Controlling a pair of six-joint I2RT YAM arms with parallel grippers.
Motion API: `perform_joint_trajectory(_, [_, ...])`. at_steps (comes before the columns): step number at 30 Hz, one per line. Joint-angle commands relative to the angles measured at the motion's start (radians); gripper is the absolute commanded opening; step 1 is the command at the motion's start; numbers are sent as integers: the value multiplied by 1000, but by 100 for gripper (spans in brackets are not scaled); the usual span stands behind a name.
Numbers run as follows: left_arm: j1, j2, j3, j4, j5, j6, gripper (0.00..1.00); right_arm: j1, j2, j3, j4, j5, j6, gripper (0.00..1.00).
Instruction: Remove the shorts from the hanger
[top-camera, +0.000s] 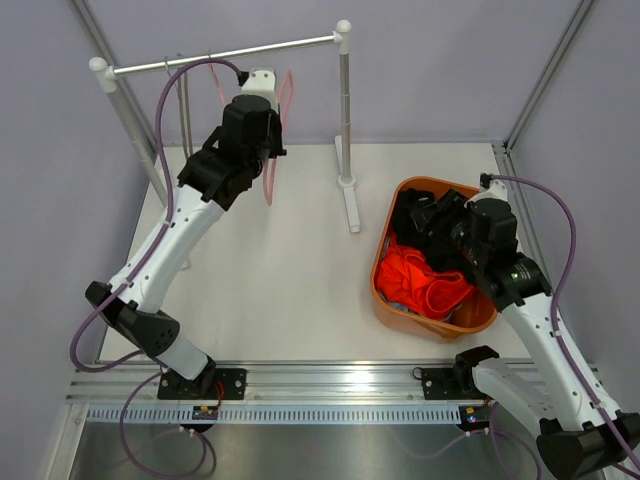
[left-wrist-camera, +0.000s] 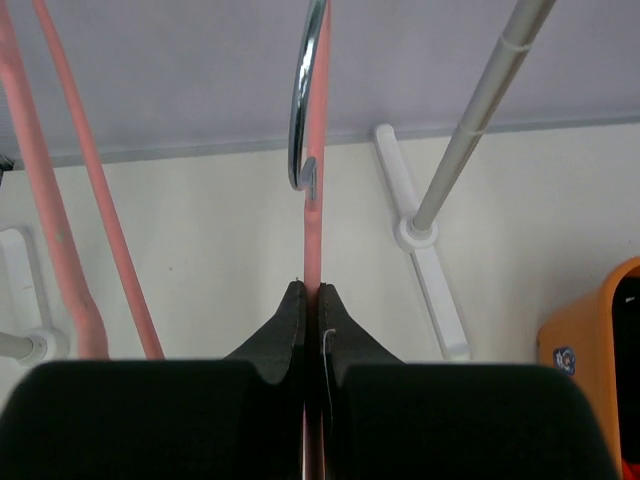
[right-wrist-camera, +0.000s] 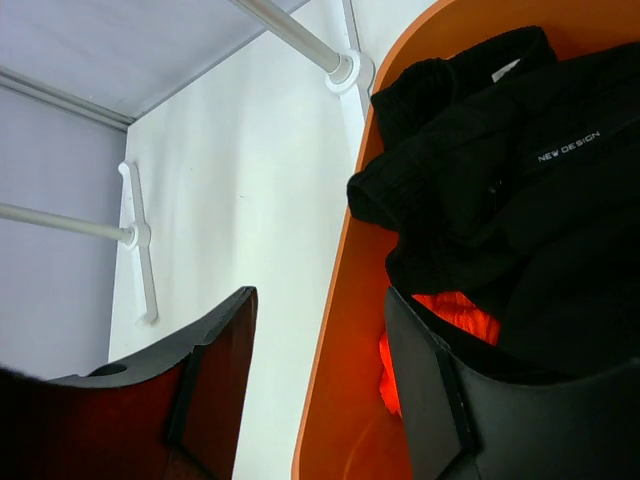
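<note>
Black fabric at the top of the heap: which item is it? (Student)

Those are the black shorts (right-wrist-camera: 500, 180), crumpled, with the waistband folded over and a small white woven label showing. They lie inside the orange basket (right-wrist-camera: 345, 330), on top of the orange shorts (right-wrist-camera: 455, 310), which are bright and bunched beneath. No shorts hang from the rail (top-camera: 230, 55). (Tutor)

And the tool beside them? (Student)

That is the right gripper (right-wrist-camera: 320, 300). Its jaws are spread and hold nothing, both fingers over the basket, close to the black cloth. (Tutor)

How is this step best finished? (Student)

It reads as the release into the basket. Lift straight up with the jaws wide, so that no fold or drawstring snags on a finger and the wall is not knocked. (Tutor)

The other arm? (Student)

The left gripper (left-wrist-camera: 311, 292) is clenched on the bare pink hanger (left-wrist-camera: 312, 220), below its metal hook (left-wrist-camera: 298, 100), up by the rail. A second pink hanger (left-wrist-camera: 60, 230) shows beside it. Hold that one steady while the right arm clears. (Tutor)
</note>
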Motion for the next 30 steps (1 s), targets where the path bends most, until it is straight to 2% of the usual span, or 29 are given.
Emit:
perform_joint_trajectory(1, [34, 43, 152, 79, 22, 17, 0, 6, -31, 39, -39, -15, -48, 62])
perform_joint_trajectory(7, [76, 137, 290, 85, 28, 39, 0, 7, -52, 36, -53, -56, -61, 63])
perform_joint_trajectory(14, [90, 238, 382, 195, 14, 98, 0, 6, -143, 14, -83, -38, -73, 64])
perform_joint_trajectory(30, [155, 353, 430, 410, 22, 147, 0, 6, -164, 4, -106, -27, -130, 67])
